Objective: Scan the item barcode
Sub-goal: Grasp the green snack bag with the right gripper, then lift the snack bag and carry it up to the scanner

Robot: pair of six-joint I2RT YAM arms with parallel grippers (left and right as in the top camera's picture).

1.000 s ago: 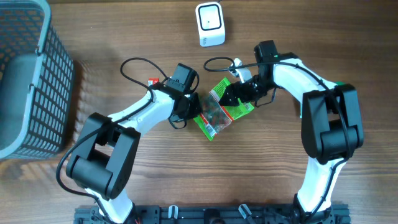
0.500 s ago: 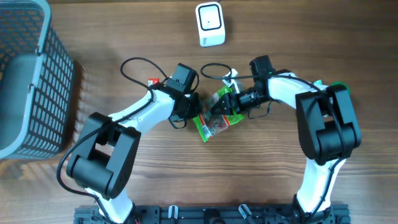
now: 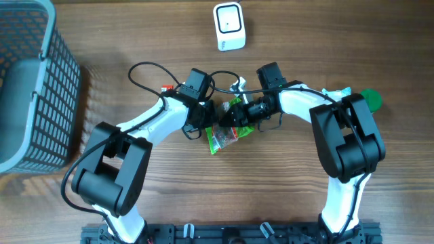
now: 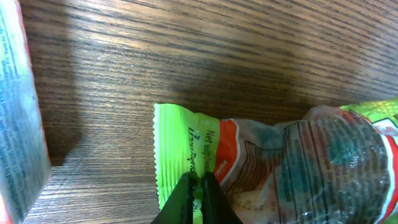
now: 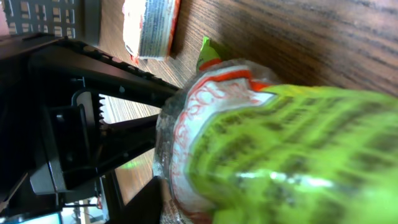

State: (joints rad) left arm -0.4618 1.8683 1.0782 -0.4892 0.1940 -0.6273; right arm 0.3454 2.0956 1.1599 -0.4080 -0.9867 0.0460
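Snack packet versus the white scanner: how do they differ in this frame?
The snack packet is green and crinkled; the scanner is white and smooth. The packet is pinched by the left hand mid-table; the scanner sits untouched near the far edge. Both are over the wooden table.

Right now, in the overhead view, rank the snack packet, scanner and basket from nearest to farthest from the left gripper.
1. The snack packet: pinched in the left gripper, table centre.
2. The scanner: top centre.
3. The basket: far left.
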